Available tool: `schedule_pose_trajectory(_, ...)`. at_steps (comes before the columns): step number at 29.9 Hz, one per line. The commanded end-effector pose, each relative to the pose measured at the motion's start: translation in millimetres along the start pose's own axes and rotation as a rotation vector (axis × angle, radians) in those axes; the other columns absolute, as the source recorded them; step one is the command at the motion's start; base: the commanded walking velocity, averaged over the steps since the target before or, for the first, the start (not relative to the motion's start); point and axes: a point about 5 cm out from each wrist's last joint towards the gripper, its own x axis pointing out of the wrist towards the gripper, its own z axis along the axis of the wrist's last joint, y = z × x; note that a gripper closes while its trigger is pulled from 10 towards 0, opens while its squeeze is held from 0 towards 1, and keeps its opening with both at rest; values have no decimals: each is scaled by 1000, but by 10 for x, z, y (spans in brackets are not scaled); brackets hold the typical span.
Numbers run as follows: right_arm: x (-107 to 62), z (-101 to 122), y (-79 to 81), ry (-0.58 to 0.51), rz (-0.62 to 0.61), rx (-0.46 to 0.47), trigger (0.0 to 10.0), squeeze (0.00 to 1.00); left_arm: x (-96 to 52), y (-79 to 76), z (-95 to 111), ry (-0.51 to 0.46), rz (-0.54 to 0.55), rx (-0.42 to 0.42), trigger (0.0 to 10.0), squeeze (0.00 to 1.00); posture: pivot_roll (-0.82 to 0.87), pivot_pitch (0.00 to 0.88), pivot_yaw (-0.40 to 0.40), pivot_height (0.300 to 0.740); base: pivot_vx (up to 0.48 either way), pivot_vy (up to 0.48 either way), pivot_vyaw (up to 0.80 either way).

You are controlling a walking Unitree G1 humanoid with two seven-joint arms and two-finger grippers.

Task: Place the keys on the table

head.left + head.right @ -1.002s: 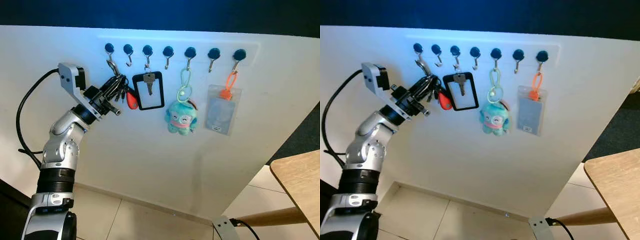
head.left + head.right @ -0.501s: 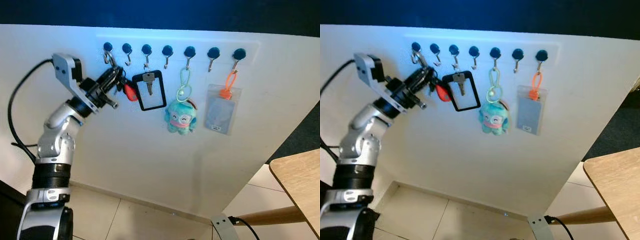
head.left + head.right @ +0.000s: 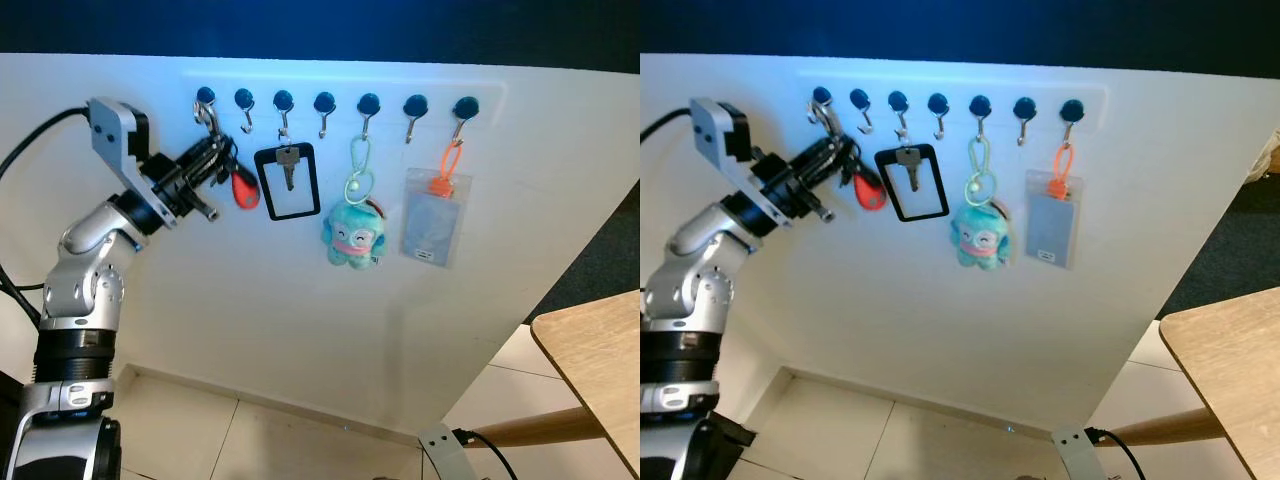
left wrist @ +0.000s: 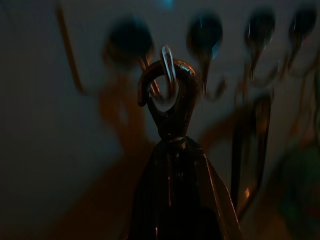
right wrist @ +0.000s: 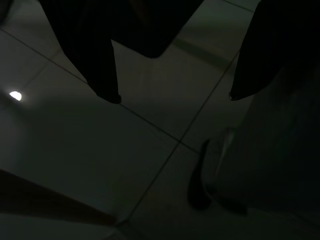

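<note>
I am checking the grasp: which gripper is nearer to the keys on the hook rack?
Left. The left gripper is shut on the keys at the leftmost hook. The right gripper hangs low over the floor, fingers apart.

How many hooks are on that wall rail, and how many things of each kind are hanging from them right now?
Hooks: 7
Key bunches with a red tag, held by the left gripper at the leftmost hook: 1
Black-framed holders with a key: 1
Teal plush charms: 1
Clear card sleeves on an orange clip: 1
Total hanging things: 4
</note>
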Motion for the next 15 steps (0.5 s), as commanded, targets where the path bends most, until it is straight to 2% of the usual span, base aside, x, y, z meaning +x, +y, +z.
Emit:
schedule_pose_trajectory(1, -17, -96, -81, 13, 9, -1, 10000, 0, -69, 14, -7, 67, -10, 42, 10000, 0, -95, 42, 80, 740, 0, 0, 0)
schedule_pose_trajectory(5, -39, -165, -190, 22, -1, -4, 10000, 0, -106, 48, -59, 118, 18, 57, 10000, 0, -93, 40, 79, 740, 0, 0, 0)
schedule_pose_trajectory(8, -37, -166, -173, 22, 1, -5, 10000, 0, -105, 57, -55, 121, 25, 60, 10000, 0, -93, 40, 79, 740, 0, 0, 0)
schedule_pose_trajectory(9, -19, -135, -68, 17, 13, -7, 10000, 0, -99, 75, -26, 123, 39, 78, 10000, 0, -91, 42, 79, 740, 0, 0, 0)
schedule_pose_trajectory(10, -19, -135, -68, 17, 13, -7, 10000, 0, -99, 75, -26, 123, 39, 78, 10000, 0, -91, 42, 79, 740, 0, 0, 0)
schedule_pose_trajectory(12, 2, -78, 82, 9, 30, -10, 10000, 0, -83, 101, 13, 133, 57, 115, 10000, 0, -91, 42, 79, 740, 0, 0, 0)
schedule_pose_trajectory(15, 12, -36, 180, 4, 40, -13, 10000, 0, -67, 119, 50, 144, 68, 153, 10000, 0, -90, 48, 84, 740, 0, 0, 0)
